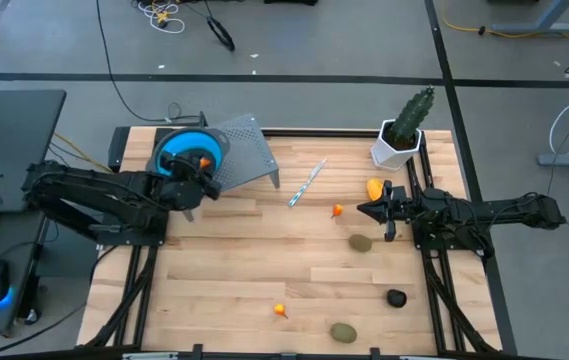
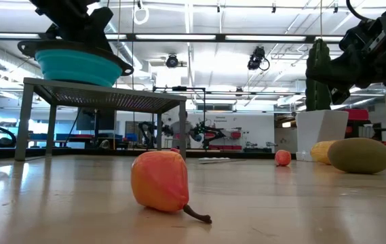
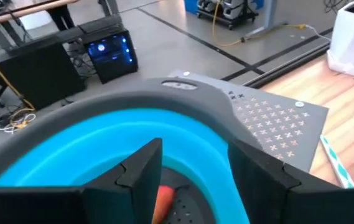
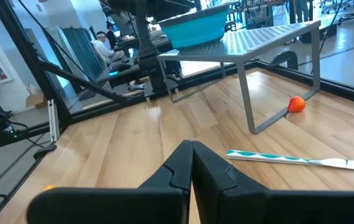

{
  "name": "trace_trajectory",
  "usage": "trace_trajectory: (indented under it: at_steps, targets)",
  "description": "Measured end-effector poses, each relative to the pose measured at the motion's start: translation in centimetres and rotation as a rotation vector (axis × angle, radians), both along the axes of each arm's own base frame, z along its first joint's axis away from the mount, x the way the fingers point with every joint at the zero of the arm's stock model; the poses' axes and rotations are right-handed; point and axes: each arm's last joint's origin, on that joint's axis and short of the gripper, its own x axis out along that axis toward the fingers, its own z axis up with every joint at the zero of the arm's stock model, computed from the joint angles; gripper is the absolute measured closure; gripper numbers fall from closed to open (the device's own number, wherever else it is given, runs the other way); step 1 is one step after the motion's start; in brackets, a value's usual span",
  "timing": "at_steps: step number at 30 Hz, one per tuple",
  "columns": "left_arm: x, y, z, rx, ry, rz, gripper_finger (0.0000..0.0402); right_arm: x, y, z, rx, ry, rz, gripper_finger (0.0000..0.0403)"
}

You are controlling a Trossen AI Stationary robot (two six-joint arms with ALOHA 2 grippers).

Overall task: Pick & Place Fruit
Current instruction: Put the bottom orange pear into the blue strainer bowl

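A blue bowl [image 1: 186, 150] stands on a grey perforated stand [image 1: 249, 148] at the far left. My left gripper [image 3: 195, 155] hangs open over the bowl. A small orange fruit piece [image 3: 164, 202] lies on the bowl's bottom between the fingers, close to one of them. On the wood lie a yellow-orange oval [image 1: 375, 187], small orange pieces [image 1: 337, 210] [image 1: 280, 311], two olive ovals [image 1: 361, 243] [image 1: 343, 332] and a dark round fruit [image 1: 395, 298]. My right gripper [image 1: 366, 210] waits shut at the right, above the table.
A cactus-like plant in a white pot [image 1: 401, 140] stands at the far right corner. A thin striped stick [image 1: 307, 183] lies beside the stand. The table's middle and near left [image 1: 214, 280] are bare wood. Black rails [image 1: 432, 290] run along both sides.
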Motion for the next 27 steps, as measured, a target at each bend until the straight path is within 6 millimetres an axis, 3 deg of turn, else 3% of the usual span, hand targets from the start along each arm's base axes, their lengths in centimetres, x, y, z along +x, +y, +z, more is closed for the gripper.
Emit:
trace_trajectory:
  at_steps: [11, 15, 27]
  targets:
    - [1.6, -1.7, 2.4, 0.103, -0.083, -0.201, 0.0200, 0.0, 0.0, 0.0, 0.000, 0.000, 0.000, 0.0390]
    - [2.1, -2.4, 2.6, 0.067, -0.116, -0.310, 0.0200, 0.0, 0.0, 0.0, 0.000, -0.001, 0.000, 0.0390]
    - [6.2, -6.0, -2.1, -0.177, 0.019, -0.596, 0.0200, 0.0, 0.0, 0.0, 0.000, -0.001, 0.000, 0.0390]
